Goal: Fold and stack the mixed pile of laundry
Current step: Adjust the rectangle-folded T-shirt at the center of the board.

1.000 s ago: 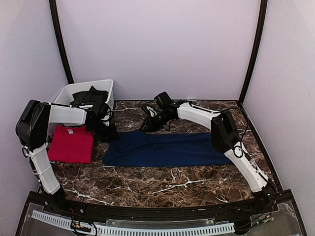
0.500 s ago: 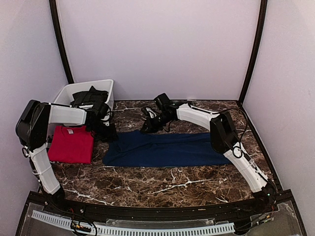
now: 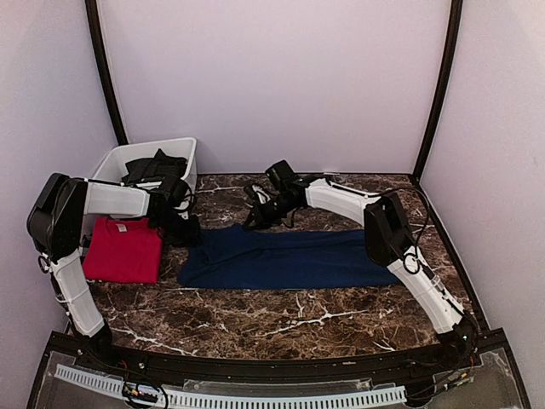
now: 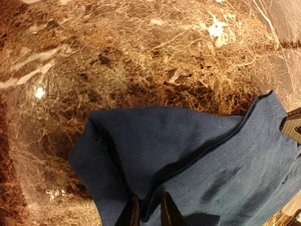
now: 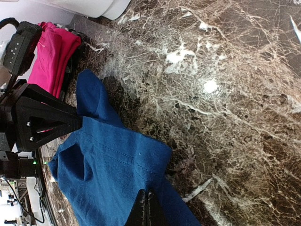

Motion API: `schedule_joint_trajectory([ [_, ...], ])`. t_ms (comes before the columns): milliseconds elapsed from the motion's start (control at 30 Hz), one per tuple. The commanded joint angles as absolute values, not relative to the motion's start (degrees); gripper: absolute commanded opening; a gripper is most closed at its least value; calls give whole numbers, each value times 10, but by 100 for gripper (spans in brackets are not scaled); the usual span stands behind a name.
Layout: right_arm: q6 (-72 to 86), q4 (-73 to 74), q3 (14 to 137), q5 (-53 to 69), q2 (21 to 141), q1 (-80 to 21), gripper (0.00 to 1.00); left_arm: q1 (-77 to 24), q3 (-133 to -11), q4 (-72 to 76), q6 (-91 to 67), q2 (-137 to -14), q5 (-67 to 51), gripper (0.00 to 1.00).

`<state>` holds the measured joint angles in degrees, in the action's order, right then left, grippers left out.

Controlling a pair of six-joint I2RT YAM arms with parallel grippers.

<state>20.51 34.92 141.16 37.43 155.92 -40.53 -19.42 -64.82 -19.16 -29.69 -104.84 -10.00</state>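
left gripper (image 4: 148, 212) is pinching a fold of the one navy blue t-shirt (image 4: 197, 155), jaws nearly together. right gripper (image 5: 146, 207) is clamping fully shut on its far edge. the shirt is lying as a long band across the marble table (image 3: 281, 315), with bare stone in front. one red t-shirt (image 3: 125, 249) is sitting folded at left. one dark garment (image 3: 153, 168) is bunching in the white bin (image 3: 111, 162), its details hard to make out.

Two arms: left arm (image 3: 111, 198), right arm (image 3: 341, 198). Two flat garments: one navy blue T-shirt (image 3: 289, 258) at centre, one red T-shirt (image 3: 124, 250) at 9 o'clock. One white bin (image 3: 115, 159) at 11 o'clock; dark cloth (image 3: 153, 167) inside, piece count unclear. One table (image 3: 281, 315).
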Motion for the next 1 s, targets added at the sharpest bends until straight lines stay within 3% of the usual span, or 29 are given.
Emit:
schedule_joint_trajectory([
  [0, 204, 339, 1406, 370, 1521, -412, 0, -192, -641, -219, -297, -1013, -89, 20],
  [167, 203, 338, 1405, 370, 1520, -413, 0, -192, -631, -216, -301, -1009, -91, 19],
  [600, 205, 337, 1402, 373, 1519, -414, 0, -192, -628, -207, -298, -1005, -97, 0],
  [967, 199, 311, 1334, 375, 1462, -418, 0, -194, -623, -231, -283, -949, -99, 0],
])
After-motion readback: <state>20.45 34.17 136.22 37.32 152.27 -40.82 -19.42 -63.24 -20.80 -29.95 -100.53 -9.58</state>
